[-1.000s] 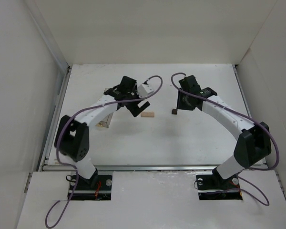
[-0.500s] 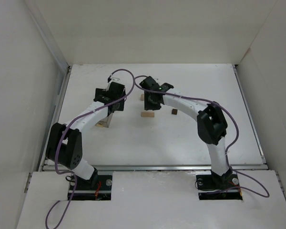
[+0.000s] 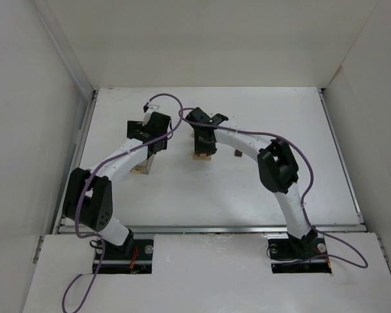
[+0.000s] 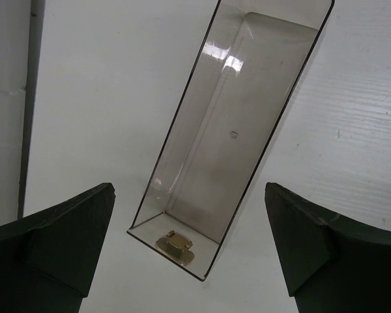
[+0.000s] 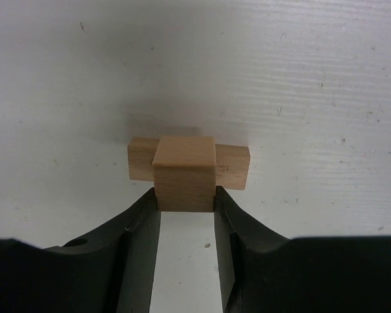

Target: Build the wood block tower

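Top view: the right arm (image 3: 247, 140) reaches across to the middle of the counter (image 3: 280, 117), its tip right over the oblong block (image 3: 202, 157). The dark cube (image 3: 238, 153) sits alone just right of it. The left arm (image 3: 127, 153) hangs at centre left above the clear box (image 3: 141, 169).

Left wrist view: the left fingers (image 4: 58, 241) stand wide at the 2 lower corners, holding nothing. The clear box runs slantwise from top right to bottom centre, with a small brass-coloured bit (image 4: 174, 244) at its lower end.

Right wrist view: the right fingers (image 5: 138, 228) are closed narrow on a pale square block (image 5: 184, 173), pinching its 2 flat sides at frame centre. The oblong block (image 5: 233, 166) lies crosswise behind it. Whether the square block already rests on it cannot be told.

These pieces look like bare dry wood: light, stiff, not fragile, with enough grain to hold. Being so small and light, they will likely slide at any nudge. The safest hold is probably across 2 opposite flat faces, low and centred, with a straight release.
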Controlling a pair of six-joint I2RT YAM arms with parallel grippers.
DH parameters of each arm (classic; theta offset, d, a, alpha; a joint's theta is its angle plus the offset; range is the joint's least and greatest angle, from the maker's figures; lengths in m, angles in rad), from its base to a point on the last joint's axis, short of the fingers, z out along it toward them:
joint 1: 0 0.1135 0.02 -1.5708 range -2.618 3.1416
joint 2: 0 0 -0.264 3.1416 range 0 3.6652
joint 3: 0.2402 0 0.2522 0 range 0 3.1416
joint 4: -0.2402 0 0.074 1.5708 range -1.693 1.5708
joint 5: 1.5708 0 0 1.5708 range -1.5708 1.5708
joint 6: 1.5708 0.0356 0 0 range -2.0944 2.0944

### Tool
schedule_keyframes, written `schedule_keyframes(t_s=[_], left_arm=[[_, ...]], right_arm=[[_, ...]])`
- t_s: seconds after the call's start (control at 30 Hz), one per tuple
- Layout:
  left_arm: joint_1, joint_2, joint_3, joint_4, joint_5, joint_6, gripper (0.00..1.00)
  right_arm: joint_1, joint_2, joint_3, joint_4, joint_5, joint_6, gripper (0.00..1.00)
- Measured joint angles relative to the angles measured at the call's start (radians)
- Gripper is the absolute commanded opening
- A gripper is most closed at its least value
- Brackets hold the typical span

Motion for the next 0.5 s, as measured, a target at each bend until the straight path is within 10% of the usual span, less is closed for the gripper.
schedule_keyframes(t_s=[0.5], left_arm=[[0.000, 0.000, 0.000, 0.005, 0.007, 0.003, 1.00]], right_arm=[[0.000, 0.023, 0.027, -0.028, -0.014, 0.023, 0.00]])
